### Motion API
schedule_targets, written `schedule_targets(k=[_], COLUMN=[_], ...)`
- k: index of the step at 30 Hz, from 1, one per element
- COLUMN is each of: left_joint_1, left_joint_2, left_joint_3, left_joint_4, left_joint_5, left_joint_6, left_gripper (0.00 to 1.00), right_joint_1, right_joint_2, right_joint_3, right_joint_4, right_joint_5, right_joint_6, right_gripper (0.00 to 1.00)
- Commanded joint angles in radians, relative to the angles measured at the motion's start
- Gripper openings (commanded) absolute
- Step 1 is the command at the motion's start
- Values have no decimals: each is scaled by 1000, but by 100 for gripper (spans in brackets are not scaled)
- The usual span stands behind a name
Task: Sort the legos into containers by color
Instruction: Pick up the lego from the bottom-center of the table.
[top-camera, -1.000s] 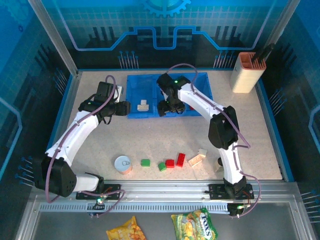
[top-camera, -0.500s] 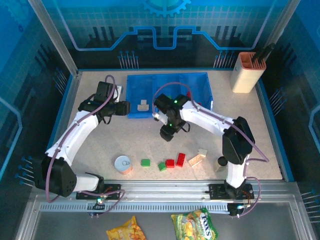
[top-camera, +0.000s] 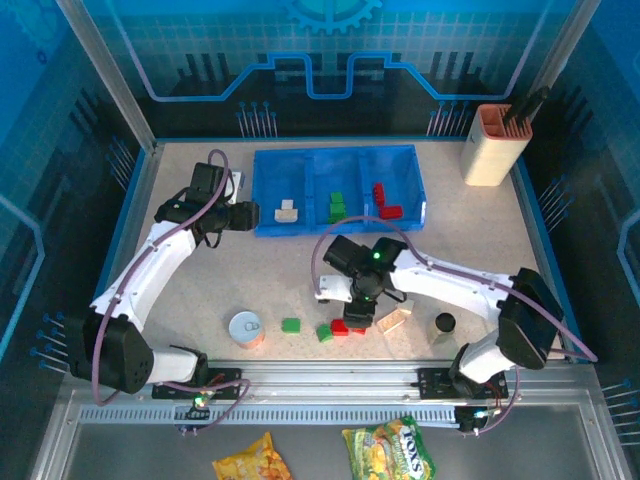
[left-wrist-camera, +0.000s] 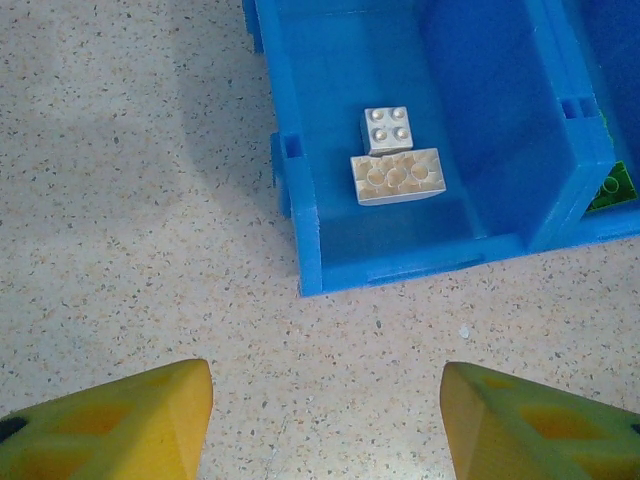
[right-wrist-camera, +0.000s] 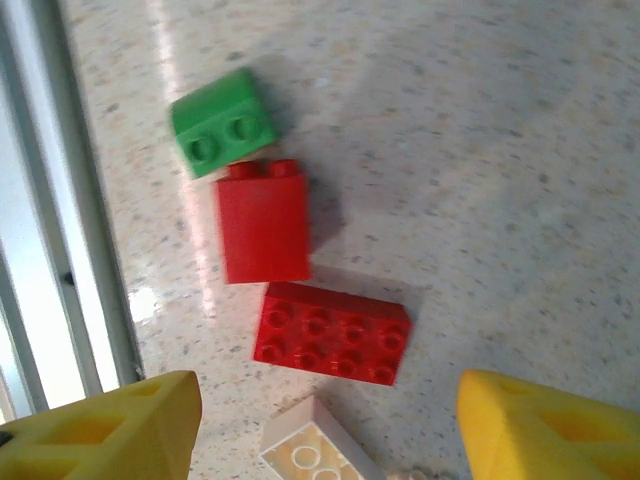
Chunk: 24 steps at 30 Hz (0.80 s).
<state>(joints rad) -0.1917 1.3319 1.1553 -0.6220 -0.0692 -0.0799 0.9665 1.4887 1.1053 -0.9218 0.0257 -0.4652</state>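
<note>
the blue bin (top-camera: 268, 180) sits at the far middle of the table (top-camera: 250, 275), its three compartments side by side: two cream bricks (left-wrist-camera: 397, 177) lie touching in the left one, green bricks (top-camera: 337, 207) in the middle one, red bricks (top-camera: 384, 199) in the right one. the left gripper (left-wrist-camera: 325, 425) hovers over bare table just beside the bin's near left corner, jaws wide apart and holding nothing. the right gripper (right-wrist-camera: 328, 410) hangs low over the loose bricks by the near edge, jaws also apart and empty. below it a green brick (right-wrist-camera: 222, 122) touches a red brick (right-wrist-camera: 263, 222) lying on its side; a red eight-stud brick (right-wrist-camera: 332, 332) lies just beside that, and a cream brick (right-wrist-camera: 315, 455) shows between the fingers. another green brick (top-camera: 291, 325) lies apart to the left, near the round tin (top-camera: 246, 329). a small black cylinder (top-camera: 444, 324) stands to the right
</note>
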Motion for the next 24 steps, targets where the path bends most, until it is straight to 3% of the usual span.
schedule_targets(k=[1, 24], left_joint_1=[11, 14], left_joint_2=[-6, -7], left_joint_3=[-6, -4], left_joint_4=[7, 5], left_joint_5=[18, 18], left_joint_6=[-20, -17], left_gripper=[63, 63], right_joint_1=[41, 95], right_joint_2=[-40, 78], right_joint_3=[-58, -254], right_joint_4=[95, 441], right_joint_5=[-38, -58], right_joint_6=[-133, -48], right_gripper=[70, 66])
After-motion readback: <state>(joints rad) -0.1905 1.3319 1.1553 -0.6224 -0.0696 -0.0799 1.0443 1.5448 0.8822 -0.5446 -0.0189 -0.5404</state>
